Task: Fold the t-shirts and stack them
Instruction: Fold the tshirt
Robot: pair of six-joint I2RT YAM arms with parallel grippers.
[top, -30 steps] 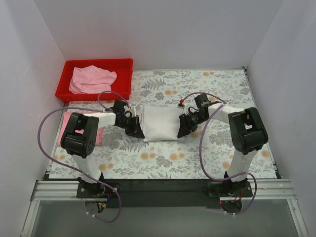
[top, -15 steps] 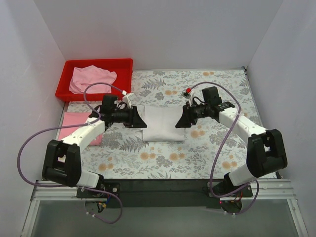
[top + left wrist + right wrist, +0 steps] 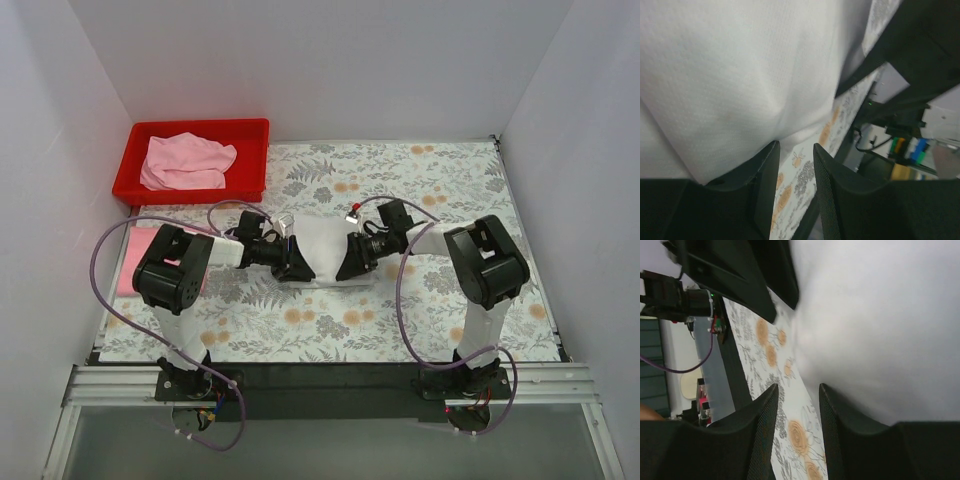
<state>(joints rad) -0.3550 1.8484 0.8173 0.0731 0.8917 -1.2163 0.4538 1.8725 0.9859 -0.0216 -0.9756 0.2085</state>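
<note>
Since the far part of the white t-shirt [image 3: 325, 247] looks due to be reached, left gripper [image 3: 795, 147] and right gripper [image 3: 798, 387] are held slightly parted, empty, close together over its near part.

- A floral worktop [image 3: 330, 325] sits between white walls.
- A white shirt [image 3: 322, 243] lies folded at its centre.
- The left arm [image 3: 222, 250] reaches right, with the left jaws low over the shirt's near edge, left of its middle.
- The right arm [image 3: 430, 238] reaches left, with the right jaws low over the shirt's near edge, right of its middle.
- Both jaws face each other, and only a strip of shirt shows between them.
- From above I cannot tell how far either pair is parted.
- A red bin [image 3: 200, 125] at the far left holds a crumpled pink shirt [image 3: 185, 160].
- A folded pink shirt [image 3: 131, 247] lies on the left, partly hidden by the left arm.
- A purple cable [image 3: 404, 300] loops beside each arm.
</note>
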